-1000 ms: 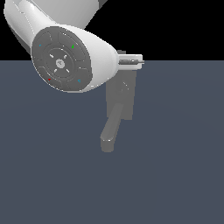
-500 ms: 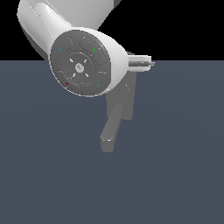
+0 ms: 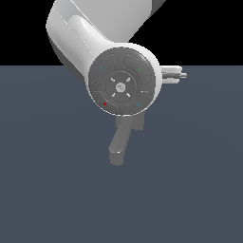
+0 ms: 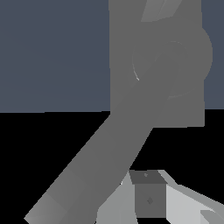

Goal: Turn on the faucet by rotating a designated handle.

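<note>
The faucet is dull grey. In the exterior view the arm's round wrist flange (image 3: 122, 87) hides its upper part, leaving only the handle (image 3: 118, 148) and a strip of back plate (image 3: 138, 123). The wrist view shows the back plate (image 4: 122, 52), the round hub (image 4: 177, 57) and the handle (image 4: 98, 164), a long straight bar running out to a squared tip (image 4: 54, 212). My gripper (image 4: 148, 194) sits close beside the bar, not around it. Its fingers show as one block with no gap and hold nothing. In the exterior view a small part of the gripper (image 3: 173, 75) pokes out past the flange.
The faucet stands on a flat dark blue-grey surface (image 3: 52, 180). Behind it the background is black. The thick white arm link (image 3: 80, 33) fills the upper middle of the exterior view.
The arm has swung toward the exterior view's right and a little lower, and now covers more of the faucet's top. The handle has not moved.
</note>
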`<state>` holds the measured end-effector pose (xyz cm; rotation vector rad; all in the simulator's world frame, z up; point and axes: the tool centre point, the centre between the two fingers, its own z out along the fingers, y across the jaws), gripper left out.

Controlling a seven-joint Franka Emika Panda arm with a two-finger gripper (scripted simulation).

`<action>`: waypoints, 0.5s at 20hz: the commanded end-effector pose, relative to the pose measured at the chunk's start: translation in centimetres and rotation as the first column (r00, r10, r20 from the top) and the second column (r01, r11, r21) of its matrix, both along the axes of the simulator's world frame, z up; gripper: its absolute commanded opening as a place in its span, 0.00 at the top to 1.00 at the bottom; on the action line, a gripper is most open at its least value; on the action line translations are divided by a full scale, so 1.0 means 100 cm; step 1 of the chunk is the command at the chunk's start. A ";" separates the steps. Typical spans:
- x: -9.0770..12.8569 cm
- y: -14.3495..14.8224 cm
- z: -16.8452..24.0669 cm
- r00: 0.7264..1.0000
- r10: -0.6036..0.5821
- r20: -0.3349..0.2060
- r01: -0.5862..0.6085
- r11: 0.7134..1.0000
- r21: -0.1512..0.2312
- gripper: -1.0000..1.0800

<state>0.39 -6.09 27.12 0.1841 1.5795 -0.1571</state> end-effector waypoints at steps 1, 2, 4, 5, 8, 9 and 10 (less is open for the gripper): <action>0.005 -0.022 0.014 1.000 0.003 0.007 -0.003 0.999 -0.033 1.00; 0.005 -0.026 0.014 1.000 0.003 0.009 -0.003 0.999 -0.034 1.00; -0.002 -0.016 0.004 1.000 -0.011 0.029 0.011 1.000 0.011 1.00; -0.002 -0.019 0.001 1.000 -0.011 0.028 0.010 1.000 0.008 1.00; -0.003 -0.028 -0.005 1.000 -0.008 0.025 0.008 1.000 0.001 1.00; -0.003 -0.031 -0.007 1.000 -0.008 0.024 0.008 1.000 -0.001 1.00; -0.003 -0.034 -0.009 1.000 -0.007 0.023 0.007 1.000 -0.004 1.00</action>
